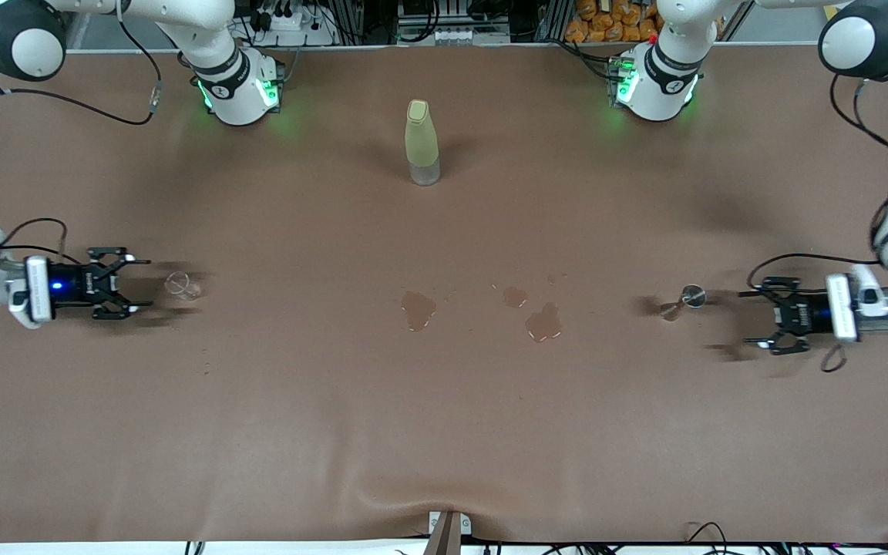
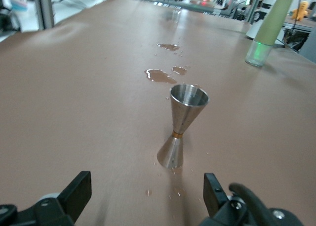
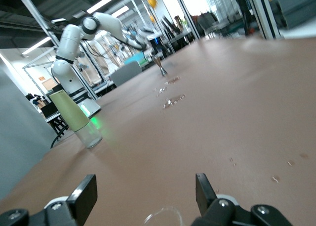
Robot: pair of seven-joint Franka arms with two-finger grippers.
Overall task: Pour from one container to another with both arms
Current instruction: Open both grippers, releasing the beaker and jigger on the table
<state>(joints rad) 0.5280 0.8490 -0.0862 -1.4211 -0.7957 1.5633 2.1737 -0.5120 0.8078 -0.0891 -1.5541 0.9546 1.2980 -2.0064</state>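
Brown desk (image 1: 444,432) lies wide and bare between the spread left hand (image 1: 752,317) just beside the upright jigger (image 1: 683,301) and the spread right hand (image 1: 139,287) just beside the cup (image 1: 182,285), with puddles (image 1: 482,312) mid-desk and a bottle (image 1: 422,142) farther back.

Both arms reach low and level from their own table ends. The left gripper (image 1: 756,316) points toward 9 o'clock in the front view, jaws spread wide, holding nothing. The right gripper (image 1: 138,287) points toward 3 o'clock, jaws likewise apart and empty.
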